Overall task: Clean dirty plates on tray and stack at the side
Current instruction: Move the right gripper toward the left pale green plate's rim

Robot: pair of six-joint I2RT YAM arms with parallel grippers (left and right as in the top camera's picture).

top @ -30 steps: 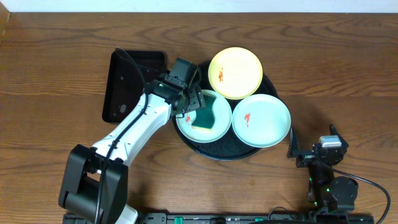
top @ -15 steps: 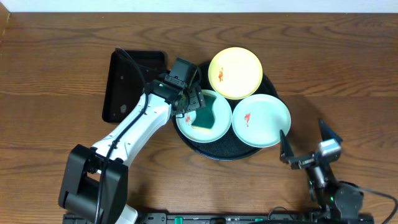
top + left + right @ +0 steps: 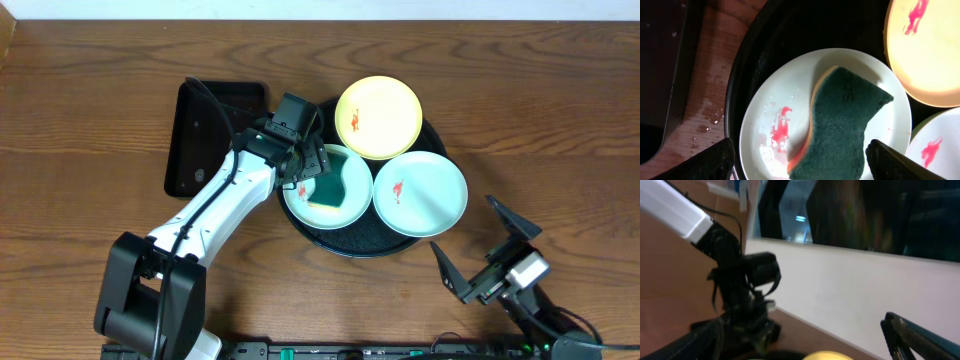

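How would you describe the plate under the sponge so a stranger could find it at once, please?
Start at the large round black tray. On its left side sits a pale green plate. Unlike the other green plate and the yellow plate, it alone carries a dark green sponge.

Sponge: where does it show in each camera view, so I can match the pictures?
Overhead: sponge lies on the left mint-green plate, near picture centre.
Left wrist: sponge fills centre to lower right, on that same plate.
Right wrist: not in it.
Shared landmark: yellow plate, up and right of the sponge overhead, top right corner in the left wrist view.
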